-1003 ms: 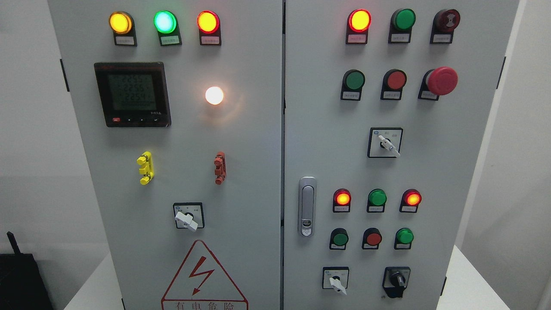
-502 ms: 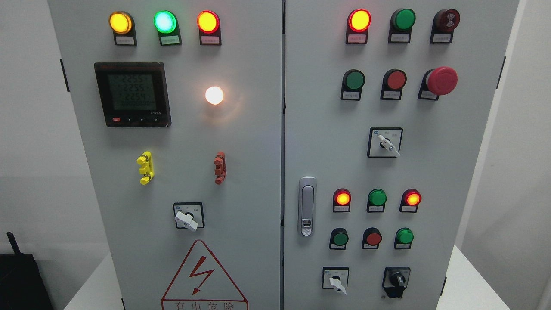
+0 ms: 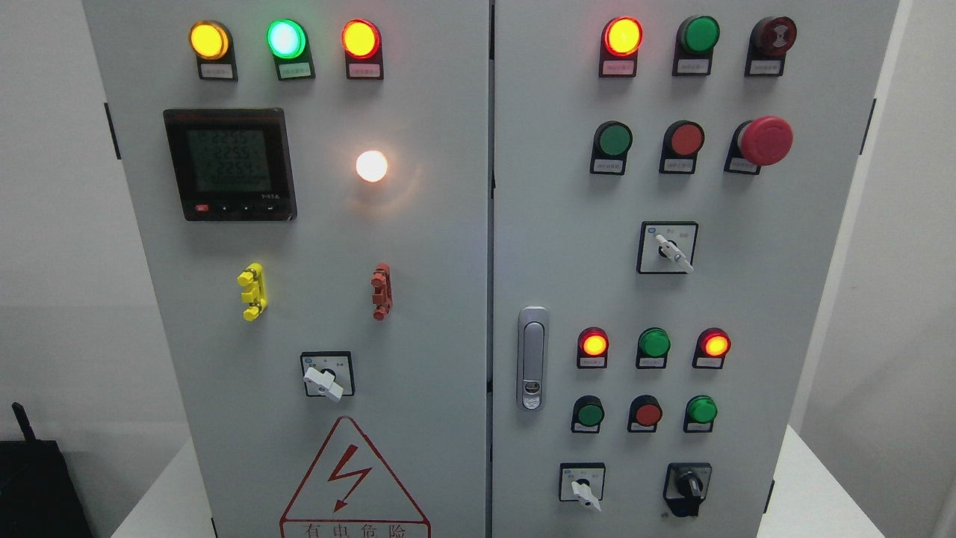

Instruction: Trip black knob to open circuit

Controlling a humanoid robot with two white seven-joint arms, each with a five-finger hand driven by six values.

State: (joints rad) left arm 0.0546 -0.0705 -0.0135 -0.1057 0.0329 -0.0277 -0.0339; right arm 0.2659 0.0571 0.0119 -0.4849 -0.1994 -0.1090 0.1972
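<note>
Facing a grey two-door control cabinet (image 3: pixel 418 246) head-on, with neither robot hand showing anywhere, so impossible to tell whether fingers are spread, pressed together or pinching. Sitting at the lower right of the right door: the black knob (image 3: pixel 687 489), alone on its square black base, untouched, with its grip running roughly up and down. Just left of it, standing on a square plate: a white-handled selector (image 3: pixel 584 489), lever pointing down to the right. Glowing above these: two red lamps (image 3: pixel 594 344) flanking a green one (image 3: pixel 654 343), and under them a row of green, red and green buttons (image 3: pixel 647 412). Higher on the same door, projecting well out: a red mushroom stop button (image 3: pixel 765 140), beside a red and a green button, with another white selector (image 3: pixel 671 249) below and a lit red lamp (image 3: pixel 623 35) at the top. Hanging near the door seam: a silver latch handle (image 3: pixel 532 359). On the left door, showing pale digits too blurred to read: a black meter display (image 3: pixel 230 164), with a bright white lamp (image 3: pixel 371 166) to its right, yellow, green and red lamps along the top, a yellow clip (image 3: pixel 252 291), a red clip (image 3: pixel 382 291), a third white selector (image 3: pixel 324 381) and a red lightning warning triangle (image 3: pixel 351 478) at the bottom edge. Differing from half a second earlier in almost nothing: only the whole panel sitting a hair lower in view, every lamp, lever and knob remaining as before.
</note>
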